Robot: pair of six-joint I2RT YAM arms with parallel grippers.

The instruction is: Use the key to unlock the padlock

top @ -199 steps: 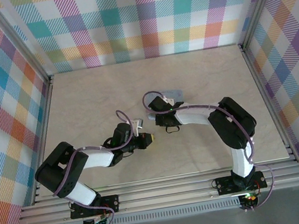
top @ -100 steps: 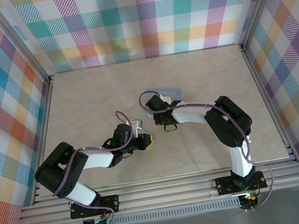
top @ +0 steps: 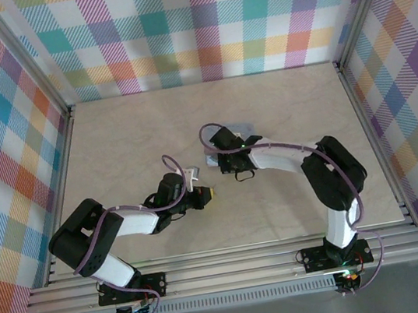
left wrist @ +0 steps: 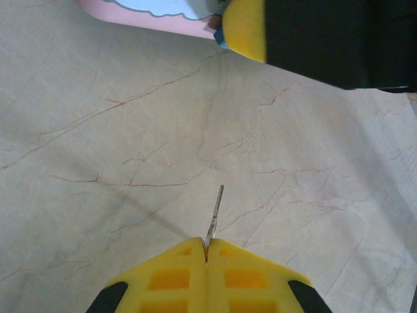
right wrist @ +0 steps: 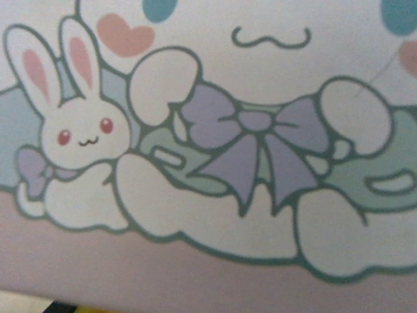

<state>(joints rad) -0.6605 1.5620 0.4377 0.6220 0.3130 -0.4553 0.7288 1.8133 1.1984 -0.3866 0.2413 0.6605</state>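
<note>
two robot arms reach over a pale marbled table (top: 127, 137) walled in by bright plaid panels. the left gripper (left wrist: 207, 258), seen from its own wrist camera, has its yellow fingers pressed fully together on the key (left wrist: 215, 210). the key's thin metal blade sticks straight out from between the tips and points toward the far right, above the bare tabletop.

the right arm bends in from the right, and the right gripper (top: 235, 170) sits low at the near edge of a pale blue tin (top: 246, 128) close to the middle of the table. from its wrist camera the tin's lid is very near, printed with a white rabbit, a lilac bow and a pink band.

in the left wrist view one yellow finger (left wrist: 244, 29) of the right gripper lies beside the tin's pink edge. the padlock (left wrist: 221, 40) shows there as a small blue sliver tucked against that finger, well apart from the key tip. i cannot tell how far the right gripper is open, but it most likely grips the padlock.
</note>
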